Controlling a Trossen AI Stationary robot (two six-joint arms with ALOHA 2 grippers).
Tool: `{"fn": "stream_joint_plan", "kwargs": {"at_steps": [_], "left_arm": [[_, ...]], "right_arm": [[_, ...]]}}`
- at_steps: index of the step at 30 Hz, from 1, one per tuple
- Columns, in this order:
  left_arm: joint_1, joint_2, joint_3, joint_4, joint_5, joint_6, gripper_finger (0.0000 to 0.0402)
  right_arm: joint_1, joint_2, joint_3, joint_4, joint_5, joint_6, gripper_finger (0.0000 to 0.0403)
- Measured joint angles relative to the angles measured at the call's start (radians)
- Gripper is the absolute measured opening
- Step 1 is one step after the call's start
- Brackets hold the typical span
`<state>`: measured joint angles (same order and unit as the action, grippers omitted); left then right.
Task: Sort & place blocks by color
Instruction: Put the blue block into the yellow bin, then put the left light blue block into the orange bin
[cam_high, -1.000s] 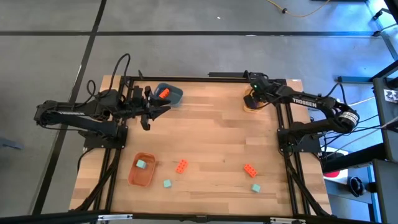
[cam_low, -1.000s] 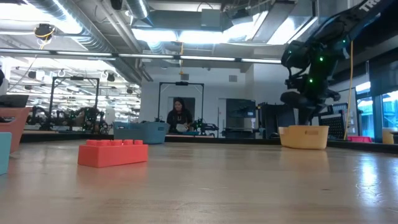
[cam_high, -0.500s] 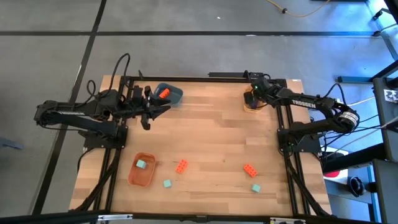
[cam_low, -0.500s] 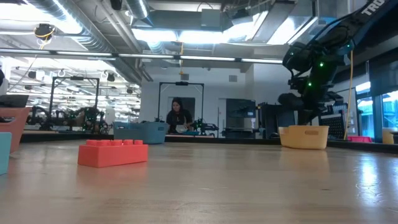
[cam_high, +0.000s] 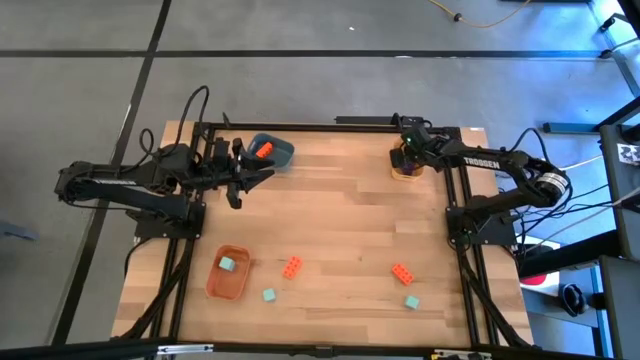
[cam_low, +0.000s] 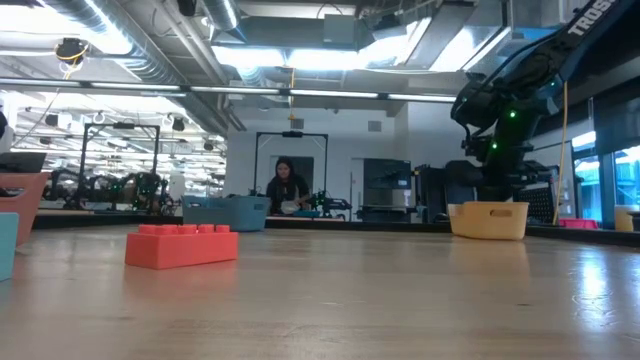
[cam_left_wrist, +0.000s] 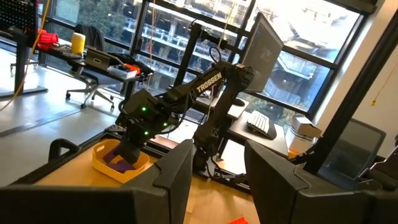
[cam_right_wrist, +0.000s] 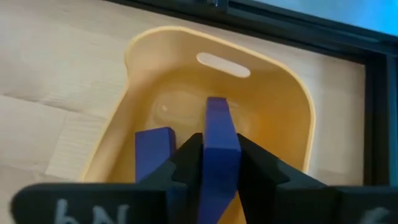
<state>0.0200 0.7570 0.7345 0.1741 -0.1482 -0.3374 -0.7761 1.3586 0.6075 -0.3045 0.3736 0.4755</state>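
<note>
My right gripper (cam_high: 405, 156) hangs over the yellow bowl (cam_right_wrist: 273, 93) at the table's far right and is shut on a purple block (cam_right_wrist: 221, 134). A second purple block (cam_right_wrist: 153, 155) lies inside that bowl. My left gripper (cam_high: 262, 172) is open, holds nothing, and waits beside the dark blue bowl (cam_high: 276, 151), which holds an orange-red block (cam_high: 264, 150). The orange bowl (cam_high: 228, 284) at the near left holds a teal block (cam_high: 228, 264). Loose on the table lie two orange-red blocks (cam_high: 291, 266) (cam_high: 401, 272) and two teal blocks (cam_high: 268, 295) (cam_high: 411, 302). My right gripper pinches the purple block by its two flat sides (cam_right_wrist: 217, 162) between both fingers (cam_right_wrist: 189, 155), coming from above and pointing down. The block stands on edge, lifted clear, above the inside of the yellow bowl.
The loose blocks lie along the near half of the table; its middle is bare wood. Black frame rails run along the far edge and both sides. In the low view an orange-red block (cam_low: 182, 245) lies close by and a person (cam_low: 287, 187) stands in the room beyond.
My right arm has shifted slightly over the yellow bowl, with the wrist a little lower, still shut on the purple block. The left arm and the blocks on the table have stayed put.
</note>
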Motion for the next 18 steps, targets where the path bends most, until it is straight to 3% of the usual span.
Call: {"fn": "stream_joint_plan", "kwargs": {"at_steps": [12, 18], "left_arm": [[0.0, 0.0, 0.0, 0.0, 0.0, 0.007, 0.0137], [0.0, 0.0, 0.0, 0.0, 0.0, 0.006, 0.0137]], "right_arm": [[0.0, 0.0, 0.0, -0.005, -0.011, -0.01, 0.0151], [0.0, -0.036, 0.038, -0.083, -0.017, -0.035, 0.0209]]}}
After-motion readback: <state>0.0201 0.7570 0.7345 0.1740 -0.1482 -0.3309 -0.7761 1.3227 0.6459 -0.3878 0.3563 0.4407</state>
